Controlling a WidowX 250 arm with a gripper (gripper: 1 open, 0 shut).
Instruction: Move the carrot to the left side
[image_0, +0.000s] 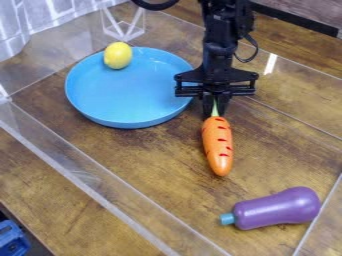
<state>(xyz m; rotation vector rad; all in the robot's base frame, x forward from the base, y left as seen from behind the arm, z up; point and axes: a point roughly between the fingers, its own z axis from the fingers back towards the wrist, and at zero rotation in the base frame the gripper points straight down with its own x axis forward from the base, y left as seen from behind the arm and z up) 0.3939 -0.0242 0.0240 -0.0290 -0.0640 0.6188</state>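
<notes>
Yellow lemon (119, 55) sits on the far left part of the blue plate (114, 100). Hand (214, 103) points down just off the plate's right rim, its fingers pinched together on the carrot's green top. Carrot (218, 146) lies on the wooden surface (134, 190), right of the plate and pointing toward the camera. Purple eggplant (277, 209) lies well right of the plate, nearer the camera.

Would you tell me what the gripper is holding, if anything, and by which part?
The gripper is shut on the carrot, pinching its light green leafy top; the orange body lies on the table.
</notes>
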